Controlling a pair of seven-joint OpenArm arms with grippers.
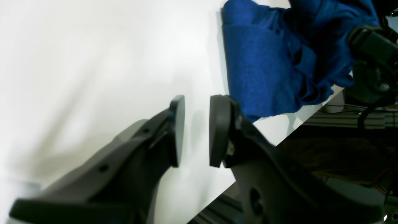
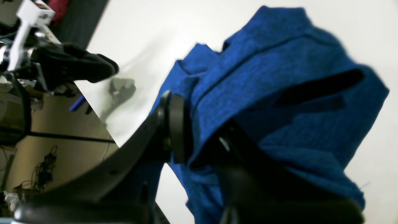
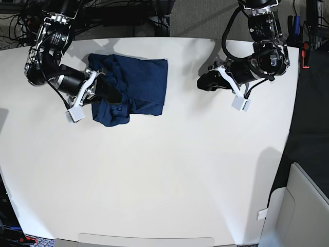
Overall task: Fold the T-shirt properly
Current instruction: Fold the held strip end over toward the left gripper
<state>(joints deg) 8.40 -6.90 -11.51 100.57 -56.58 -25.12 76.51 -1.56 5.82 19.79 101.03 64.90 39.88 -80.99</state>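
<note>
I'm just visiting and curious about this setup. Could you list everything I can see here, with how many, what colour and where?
Dark navy-blue soft knit shirt: one, blue, bunched and partly folded on the far part of the table, toward the right arm's side.
Large white table: one, white, filling most of the base view.
Cables and dark equipment: several, black, beyond the table's far edge.
Pale panel: one, off-white, off the table's near corner on the left arm's side.
Right gripper: one, black, shut on the shirt's edge.
Left gripper: one, black, jaws apart with nothing between them, over bare table beside the shirt.
</note>
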